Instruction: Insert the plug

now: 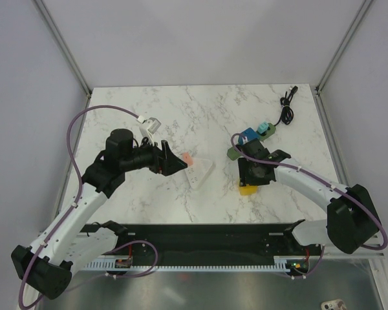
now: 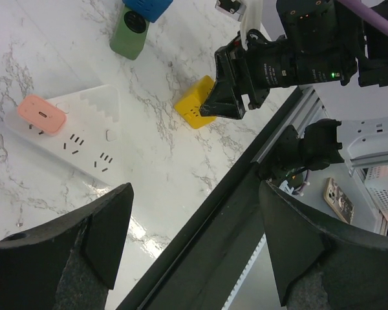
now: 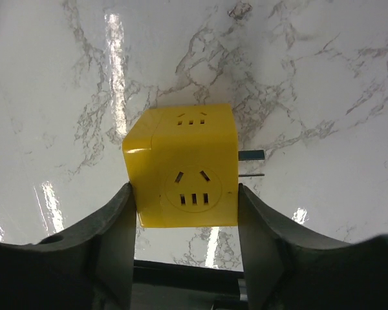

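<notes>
A yellow cube plug (image 3: 184, 161) lies on the marble table, its two metal prongs (image 3: 251, 155) pointing right in the right wrist view. My right gripper (image 3: 184, 190) is shut on it, one finger against each side. In the top view the cube (image 1: 247, 189) shows just below my right gripper (image 1: 253, 175). A white power strip (image 1: 199, 173) lies mid-table with a pink plug (image 1: 187, 158) seated at its far end. My left gripper (image 1: 176, 161) hovers at the strip's left side, open and empty. The left wrist view shows the strip (image 2: 84, 139) and the cube (image 2: 195, 103).
Green (image 1: 235, 153), blue (image 1: 249, 137) and teal (image 1: 265, 129) adapters lie in a row just behind my right gripper. A black coiled cable (image 1: 286, 106) lies at the back right. The black front rail (image 1: 200, 236) runs along the near edge.
</notes>
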Robot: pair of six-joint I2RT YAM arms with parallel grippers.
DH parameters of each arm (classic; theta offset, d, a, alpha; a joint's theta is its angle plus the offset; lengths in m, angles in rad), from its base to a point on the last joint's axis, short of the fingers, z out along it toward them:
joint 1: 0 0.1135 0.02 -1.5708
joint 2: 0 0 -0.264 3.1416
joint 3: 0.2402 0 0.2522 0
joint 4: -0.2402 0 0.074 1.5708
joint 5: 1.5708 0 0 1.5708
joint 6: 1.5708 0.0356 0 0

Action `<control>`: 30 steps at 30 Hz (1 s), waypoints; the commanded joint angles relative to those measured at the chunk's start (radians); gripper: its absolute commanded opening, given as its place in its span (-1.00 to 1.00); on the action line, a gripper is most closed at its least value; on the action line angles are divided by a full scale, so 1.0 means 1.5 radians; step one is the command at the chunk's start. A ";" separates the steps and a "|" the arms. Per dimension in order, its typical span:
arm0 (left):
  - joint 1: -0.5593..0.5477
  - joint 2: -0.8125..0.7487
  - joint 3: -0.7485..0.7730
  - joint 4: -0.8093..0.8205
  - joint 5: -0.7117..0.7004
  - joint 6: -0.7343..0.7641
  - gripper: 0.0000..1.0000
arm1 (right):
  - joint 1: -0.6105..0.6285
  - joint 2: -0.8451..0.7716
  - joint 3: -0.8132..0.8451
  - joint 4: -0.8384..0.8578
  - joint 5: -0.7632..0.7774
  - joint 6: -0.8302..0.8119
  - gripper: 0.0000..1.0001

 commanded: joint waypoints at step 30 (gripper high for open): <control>-0.195 0.097 0.103 -0.067 -0.114 0.337 0.90 | 0.002 -0.106 0.146 0.143 -0.533 0.132 -0.95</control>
